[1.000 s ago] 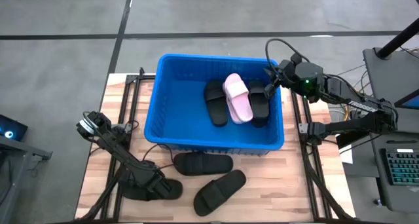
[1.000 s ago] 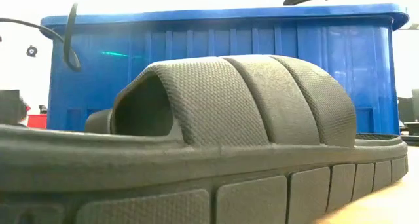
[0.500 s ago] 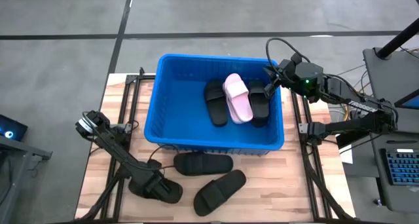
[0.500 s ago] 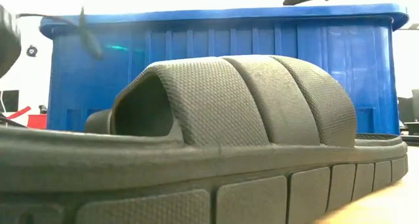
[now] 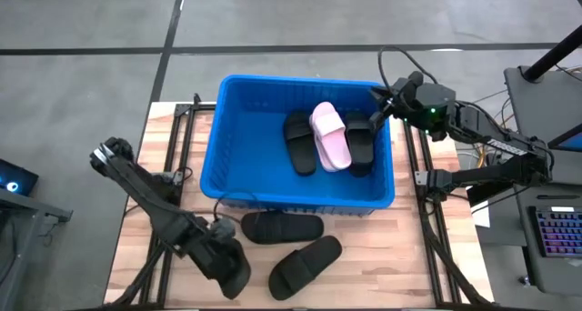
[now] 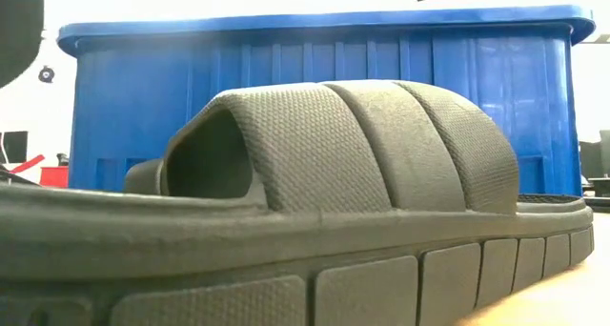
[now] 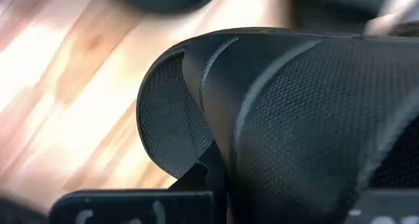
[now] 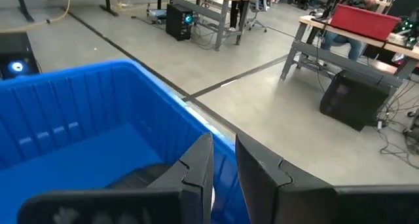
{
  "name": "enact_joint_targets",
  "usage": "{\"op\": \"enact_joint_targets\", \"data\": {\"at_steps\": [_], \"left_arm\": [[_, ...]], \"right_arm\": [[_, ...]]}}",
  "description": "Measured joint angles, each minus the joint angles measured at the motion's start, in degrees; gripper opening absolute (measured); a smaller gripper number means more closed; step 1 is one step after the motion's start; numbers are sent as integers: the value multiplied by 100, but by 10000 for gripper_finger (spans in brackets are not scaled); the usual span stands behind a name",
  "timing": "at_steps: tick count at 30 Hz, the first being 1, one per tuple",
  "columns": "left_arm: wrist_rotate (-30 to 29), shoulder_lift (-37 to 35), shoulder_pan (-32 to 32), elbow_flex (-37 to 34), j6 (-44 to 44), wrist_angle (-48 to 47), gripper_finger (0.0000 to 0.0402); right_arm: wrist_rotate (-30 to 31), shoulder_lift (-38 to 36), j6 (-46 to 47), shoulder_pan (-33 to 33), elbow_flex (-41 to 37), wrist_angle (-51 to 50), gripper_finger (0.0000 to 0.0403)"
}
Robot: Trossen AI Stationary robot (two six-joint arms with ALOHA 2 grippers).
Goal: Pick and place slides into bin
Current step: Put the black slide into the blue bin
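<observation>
The blue bin (image 5: 235, 179) (image 6: 315, 88) stands mid-table and holds two black slides (image 5: 298, 143) (image 5: 360, 140) with a pink slide (image 5: 330, 135) between them. Two more black slides (image 5: 282, 227) (image 5: 305, 264) lie flat on the wood in front of the bin; one of them fills the low view (image 6: 362, 173). My left gripper (image 5: 221, 256) is at the near left, shut on another black slide (image 7: 294, 119). My right gripper (image 5: 380, 105) (image 8: 224, 165) hovers over the bin's far right corner, with a narrow gap between its fingers and nothing in it. My left gripper holds the black slide by its wide strap, at the strap's open edge (image 7: 196, 129). One finger (image 7: 204, 177) shows right at that edge; the slide itself hides part of the other. The fingers come from above, slanting from the table's left.
Bare wood lies to the left of the bin (image 5: 173, 211) and at the near right corner (image 5: 391, 265). Black frame rails run along both table sides (image 5: 427, 229). A keyboard (image 5: 556, 234) sits off the table to the right.
My left gripper has shut on the black slide at the near left and has begun to rise with it. Its arm has lifted a little at the table's left edge. The other slides have stayed put.
</observation>
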Motion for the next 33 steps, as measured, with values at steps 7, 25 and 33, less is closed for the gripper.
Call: {"op": "enact_joint_targets", "data": {"at_steps": [7, 25, 33], "left_arm": [[-1853, -539, 6, 412, 1063, 712, 0], [-3455, -1257, 2483, 408, 5365, 1828, 0], [-3365, -871, 3918, 670, 6880, 1914, 0]], "right_arm": [[2, 0, 288, 0, 35, -7, 57], [2, 2, 435, -2, 57, 360, 57], [940, 2, -496, -4, 57, 778, 57]]}}
